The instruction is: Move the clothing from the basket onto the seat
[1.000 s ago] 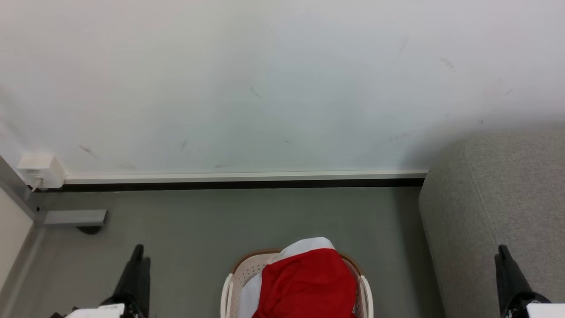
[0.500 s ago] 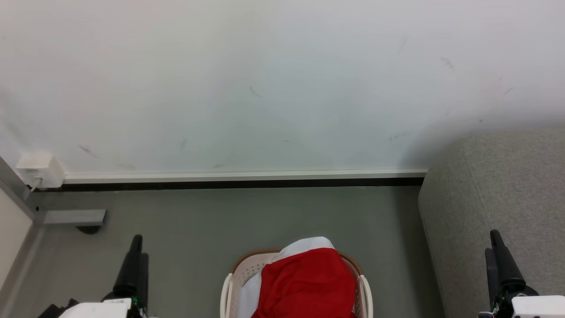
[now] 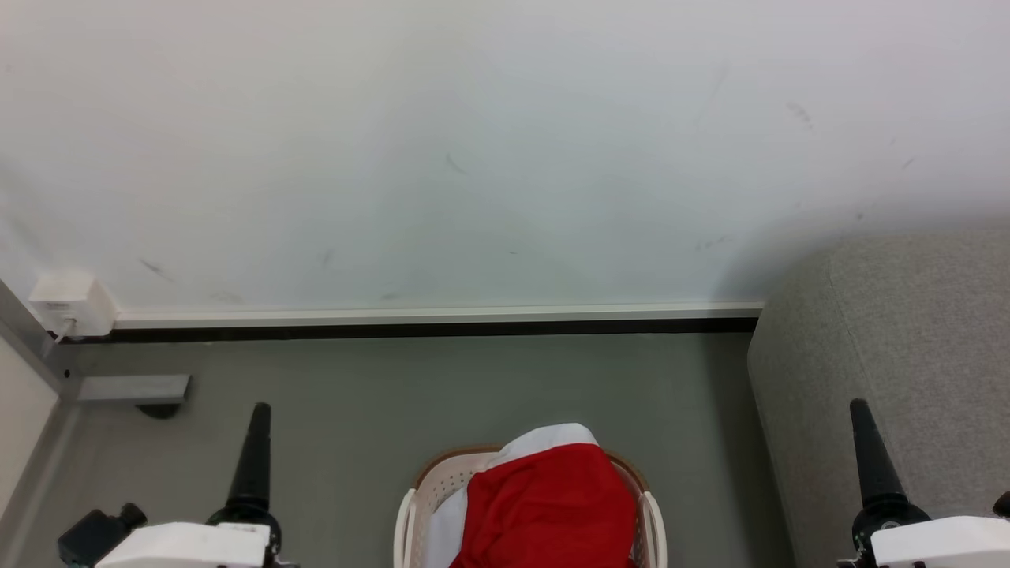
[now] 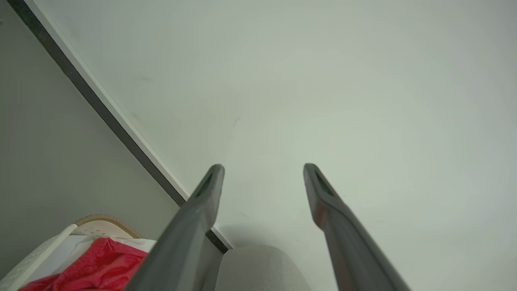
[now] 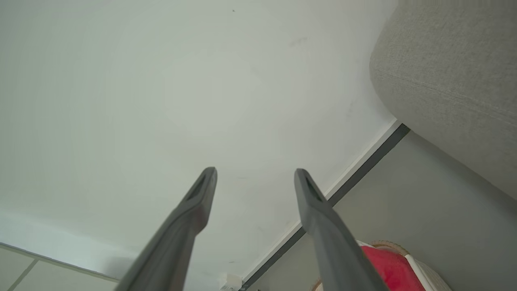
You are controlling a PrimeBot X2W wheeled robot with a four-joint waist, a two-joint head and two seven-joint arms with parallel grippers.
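Clothing (image 3: 552, 509) heaps over basket (image 3: 438, 483) rim; left hand (image 4: 262, 167), right hand (image 5: 254, 171) released, flanking it.

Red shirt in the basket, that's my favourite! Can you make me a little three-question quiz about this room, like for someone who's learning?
1. True or false: the bright red soft garment with white panels lies in the cream-white perforated plastic basket with a brown rim.
2. In the head view, the large light grey fabric sofa stands: A) left of the basket, B) right of the basket, C) inside the basket.
3. Fill in: the left hand and the right hand are both ____ and hold nothing.
Key: 1 true; 2 B; 3 open.
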